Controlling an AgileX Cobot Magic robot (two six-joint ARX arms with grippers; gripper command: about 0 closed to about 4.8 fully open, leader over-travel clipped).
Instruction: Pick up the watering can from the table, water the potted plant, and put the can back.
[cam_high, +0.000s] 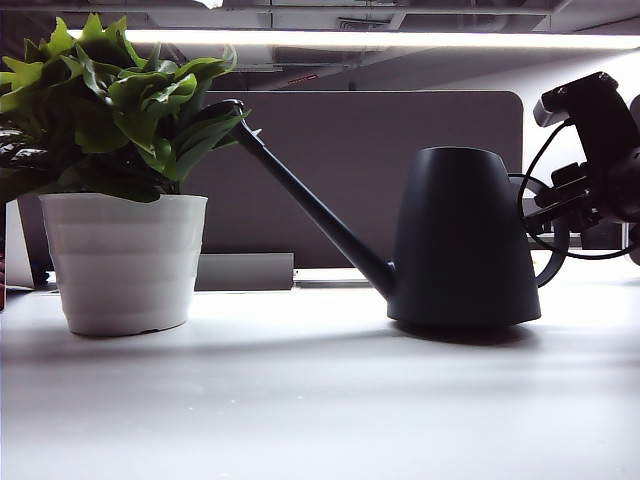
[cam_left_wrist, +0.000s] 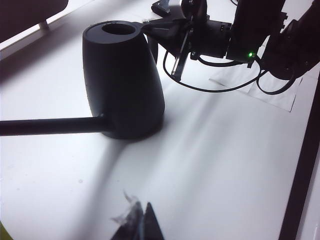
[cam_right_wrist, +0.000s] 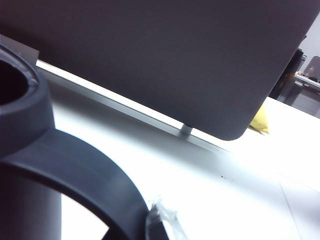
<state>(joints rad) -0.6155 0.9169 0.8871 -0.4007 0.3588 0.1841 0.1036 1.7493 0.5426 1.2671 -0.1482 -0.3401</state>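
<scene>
Right gripper (cam_left_wrist: 156, 27) clenched on the watering can (cam_high: 462, 240) handle, in plain view beside the can on the tabletop (cam_high: 320, 400). Left gripper (cam_left_wrist: 141, 222) fingertips cut off at frame edge, apparently pressed together, empty. Potted plant (cam_high: 120, 170) partly cropped.

Right claw (cam_right_wrist: 162, 225) clamped on watering can (cam_right_wrist: 75, 170) handle

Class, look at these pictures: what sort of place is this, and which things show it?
Probably an office or lab workspace: a wide white tabletop backed by a dark grey divider panel like a desk partition, a long ceiling strip light overhead, and a black robot arm's right claw at the matte black watering can.
</scene>
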